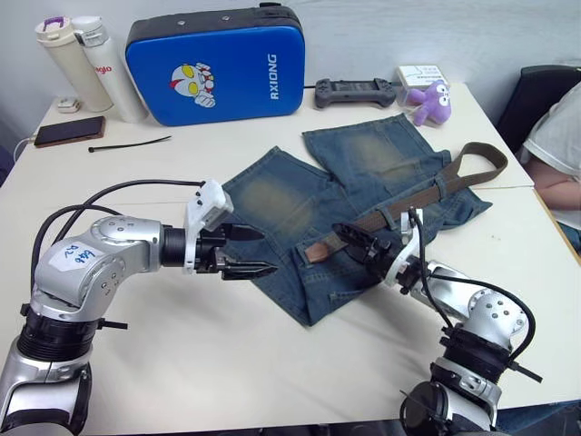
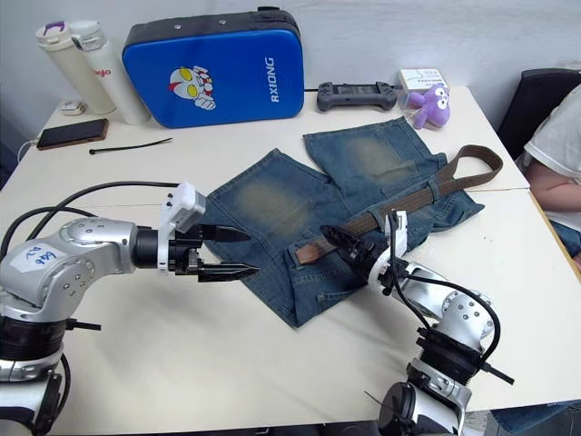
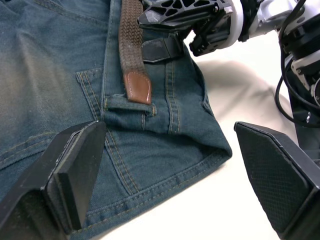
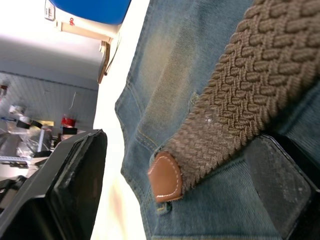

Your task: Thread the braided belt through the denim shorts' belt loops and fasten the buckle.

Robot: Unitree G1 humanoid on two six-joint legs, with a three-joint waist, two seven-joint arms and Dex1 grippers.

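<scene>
Over the near edge of the denim shorts point(image 1: 363, 195) the right gripper point(image 1: 361, 243) hangs low with its fingers spread wide, one on either side of the braided belt point(image 1: 427, 193) without pinching it, as the right wrist view shows. Just beyond those fingers lies the belt's tan leather tip point(image 3: 137, 86), resting on the denim at the mouth of a belt loop point(image 3: 129, 104); whether it has entered that loop I can't quite tell. From the tip the brown strap runs along the waistband of the shorts, away from the gripper, then curls into a loop past the shorts' far right corner. A buckle is not something I can pick out.

Off the shorts' left hem the left gripper point(image 1: 250, 250) hovers above the white table point(image 1: 182, 354), also wide open and holding nothing, its fingertips aimed at the denim and close to its edge.

Beyond the shorts, at the back of the table, stands a blue padded case point(image 1: 215, 64) with a cartoon figure on it. Left of the case are two white bottles point(image 1: 91, 68), a phone point(image 1: 69, 131) and a thin black cable tie point(image 1: 129, 143). Right of it lie a dark handheld controller point(image 1: 355, 91) and a purple plush toy point(image 1: 428, 100). A person's arm in a white sleeve point(image 1: 558, 136) shows off the shorts' right side.
</scene>
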